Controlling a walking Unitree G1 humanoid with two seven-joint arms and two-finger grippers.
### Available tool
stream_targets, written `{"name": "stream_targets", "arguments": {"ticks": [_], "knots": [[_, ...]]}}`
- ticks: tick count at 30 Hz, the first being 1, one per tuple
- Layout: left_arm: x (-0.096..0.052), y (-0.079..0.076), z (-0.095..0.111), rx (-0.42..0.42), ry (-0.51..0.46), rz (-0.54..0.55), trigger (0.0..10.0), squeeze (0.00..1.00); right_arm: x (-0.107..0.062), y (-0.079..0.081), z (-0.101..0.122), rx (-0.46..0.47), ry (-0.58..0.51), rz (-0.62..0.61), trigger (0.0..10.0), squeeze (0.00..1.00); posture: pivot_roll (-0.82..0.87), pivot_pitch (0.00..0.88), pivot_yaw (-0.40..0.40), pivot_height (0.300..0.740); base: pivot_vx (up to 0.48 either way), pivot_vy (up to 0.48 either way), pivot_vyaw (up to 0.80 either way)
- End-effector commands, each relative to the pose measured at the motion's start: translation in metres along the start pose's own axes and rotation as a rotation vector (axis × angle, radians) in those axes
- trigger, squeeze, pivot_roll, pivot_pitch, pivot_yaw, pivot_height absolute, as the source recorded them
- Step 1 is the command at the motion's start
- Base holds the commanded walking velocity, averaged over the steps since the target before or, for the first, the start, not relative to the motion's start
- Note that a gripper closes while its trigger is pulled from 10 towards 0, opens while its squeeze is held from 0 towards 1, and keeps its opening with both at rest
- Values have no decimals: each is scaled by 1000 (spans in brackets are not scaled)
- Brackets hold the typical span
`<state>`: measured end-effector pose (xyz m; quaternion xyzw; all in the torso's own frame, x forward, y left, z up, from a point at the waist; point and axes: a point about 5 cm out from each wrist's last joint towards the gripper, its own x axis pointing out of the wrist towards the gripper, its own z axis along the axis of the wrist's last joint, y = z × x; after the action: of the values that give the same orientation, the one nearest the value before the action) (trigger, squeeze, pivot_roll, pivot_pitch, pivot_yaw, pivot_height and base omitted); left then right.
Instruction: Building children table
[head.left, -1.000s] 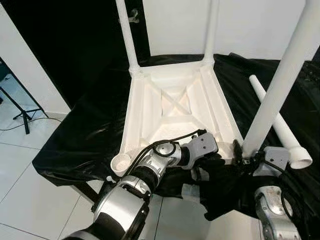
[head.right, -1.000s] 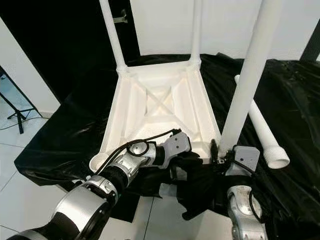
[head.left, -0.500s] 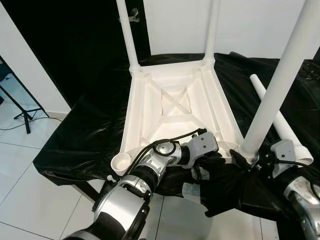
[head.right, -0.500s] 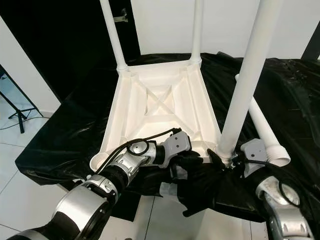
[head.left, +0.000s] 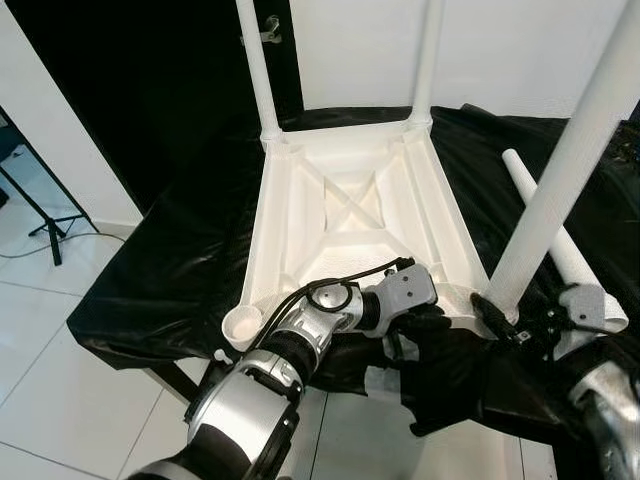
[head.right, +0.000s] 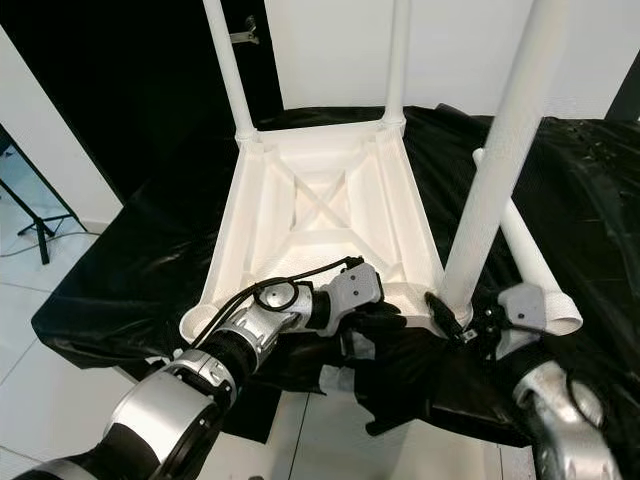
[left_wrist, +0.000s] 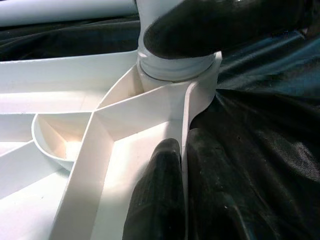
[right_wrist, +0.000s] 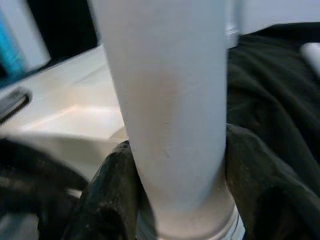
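1. Upside down on a table draped in crinkled black plastic sheeting (head.left: 150, 270) lies the white moulded plastic children's tabletop (head.left: 350, 230), its ribbed underside facing up.
2. Two white round plastic legs (head.left: 257, 70) stand in the two corner sockets farthest from both grippers.
3. A third white leg (head.right: 497, 170) rises from the corner socket nearest the right gripper (head.right: 462, 325), leaning slightly.
4. The right gripper's black fingers (right_wrist: 112, 200) sit on either side of that leg at its base, just above the socket collar, clasping it between them.
5. The left gripper (head.left: 432, 330) is at the same corner, beside the right gripper; its fingers (left_wrist: 157, 200) pinch the thin rim wall of the tabletop, one inside the rim and one outside against the black sheeting.
6. An empty round socket (head.left: 241, 324) shows at the remaining corner, on the far side of the left arm from its fingers.
7. A fourth loose white leg (head.left: 560, 245) lies flat on the sheeting beyond the right gripper, its wide collar end just beside that wrist.
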<state>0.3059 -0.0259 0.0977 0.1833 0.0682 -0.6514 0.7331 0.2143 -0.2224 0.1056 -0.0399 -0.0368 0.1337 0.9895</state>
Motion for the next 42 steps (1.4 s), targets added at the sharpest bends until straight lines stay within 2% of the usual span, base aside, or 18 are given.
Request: {"name": "stream_targets", "arguments": {"ticks": [1, 4, 5, 8, 15, 16, 17, 18, 21, 23, 24, 25, 27, 32, 36, 37, 38, 42], "knots": [[-3, -16, -41, -141, 131, 64, 10000, 0, -2, 28, -13, 89, 20, -7, 0, 0, 34, 0, 67, 740, 0, 0, 0], [-3, -16, -41, -142, 131, 65, 10000, 0, -3, 33, -14, 115, 10, -79, 0, 0, 35, 0, 67, 740, 0, 0, 0], [-3, -16, -41, -141, 133, 65, 10000, 0, -4, 32, -20, 142, 29, -249, 0, 0, 39, 0, 70, 740, 0, 0, 0], [-4, -16, -42, -141, 135, 64, 10000, 0, -5, 22, -21, 142, 34, -373, 0, 0, 37, 0, 72, 740, 0, 0, 0], [-4, -16, -42, -141, 138, 62, 10000, 0, -3, 27, -18, 137, 31, -395, 0, 0, 38, 0, 73, 740, 0, 0, 0], [-4, -16, -42, -140, 138, 61, 10000, 0, -1, 29, -17, 135, 29, -372, 4118, 0, 35, 0, 75, 740, 0, 0, 0], [-4, -16, -42, -140, 138, 61, 10000, 0, 0, 30, -17, 134, 27, -353, 4118, 0, 35, 0, 75, 740, 0, 0, 0], [-4, -16, -42, -139, 138, 60, 10000, 0, 3, 33, -15, 135, 16, -304, 10000, 1000, 34, 0, 76, 740, 0, 0, 0], [-4, -15, -42, -140, 138, 62, 10000, 0, 9, 38, -13, 121, 15, -196, 10000, 1000, 31, 0, 77, 740, 0, 0, 0], [-4, -15, -41, -138, 138, 62, 10000, 0, 8, 46, -10, 27, 1, -64, 10000, 1000, 28, 0, 78, 740, 0, 0, 0], [-4, -15, -41, -138, 138, 62, 10000, 0, 8, 46, -10, 27, 1, -64, 10000, 1000, 28, 0, 78, 740, 0, 0, 0], [-4, -15, -41, -137, 138, 61, 10000, 0, 6, 47, -12, -1, 7, -10, 10000, 0, 29, 0, 76, 740, 0, 0, 0], [-3, -15, -40, -138, 134, 64, 10000, 0, 2, 41, -14, -62, 19, 51, 10000, 0, 31, 0, 71, 740, 0, 0, 0], [-3, -15, -40, -141, 132, 69, 10000, 0, 7, 16, -5, -106, 16, 73, 10000, 0, 34, 0, 67, 740, 0, 0, 0], [-4, -15, -41, -144, 133, 71, 10000, 0, 6, 8, -3, -132, 30, 127, 10000, 0, 35, 0, 66, 740, 0, 0, 0], [-4, -15, -41, -144, 133, 71, 10000, 0, 5, 7, -2, -136, 30, 139, 5647, 0, 35, 0, 66, 740, 0, 0, 0], [-5, -15, -42, -145, 134, 74, 10000, 0, 4, 3, -1, -133, 29, 165, 0, 0, 37, 0, 65, 740, 0, 0, 0], [-5, -14, -42, -147, 134, 77, 10000, 0, 2, -1, -2, -102, 52, 209, 0, 0, 38, 0, 65, 740, 0, 0, 0]]}}
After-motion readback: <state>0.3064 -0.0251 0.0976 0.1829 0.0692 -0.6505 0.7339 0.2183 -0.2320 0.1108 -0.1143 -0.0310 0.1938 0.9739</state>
